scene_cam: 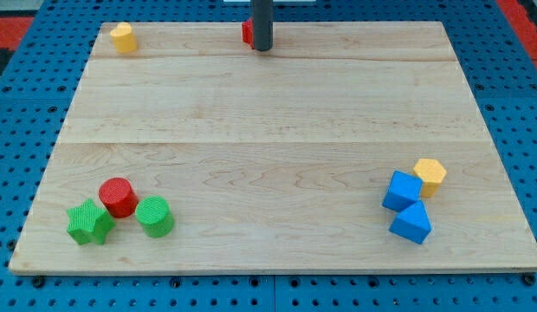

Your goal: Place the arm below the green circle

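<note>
The green circle (154, 216) is a round green block near the view's bottom left, touching a red circle (118, 197) above and to its left. A green star-shaped block (89, 223) lies left of both. My tip (262, 48) is at the view's top centre, far from the green circle, up and to the right of it. The rod comes straight down from the top edge. A red block (248, 33) sits right against the rod's left side, mostly hidden by it.
A yellow block (122, 37) lies at the top left corner of the wooden board (268, 113). At the right, a yellow hexagon (430, 176) touches a blue cube (402, 191), with a blue triangular block (411, 223) just below them.
</note>
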Controlling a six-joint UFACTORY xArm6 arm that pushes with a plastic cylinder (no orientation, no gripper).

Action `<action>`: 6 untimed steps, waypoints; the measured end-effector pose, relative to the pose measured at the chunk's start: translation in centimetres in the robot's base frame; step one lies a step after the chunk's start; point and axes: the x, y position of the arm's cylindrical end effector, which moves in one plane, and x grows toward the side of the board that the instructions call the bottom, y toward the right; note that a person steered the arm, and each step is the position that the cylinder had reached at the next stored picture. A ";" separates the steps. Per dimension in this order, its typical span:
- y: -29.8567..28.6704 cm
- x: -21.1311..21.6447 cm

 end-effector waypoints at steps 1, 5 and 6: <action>1.9 5.1; -0.8 24.4; -3.4 34.7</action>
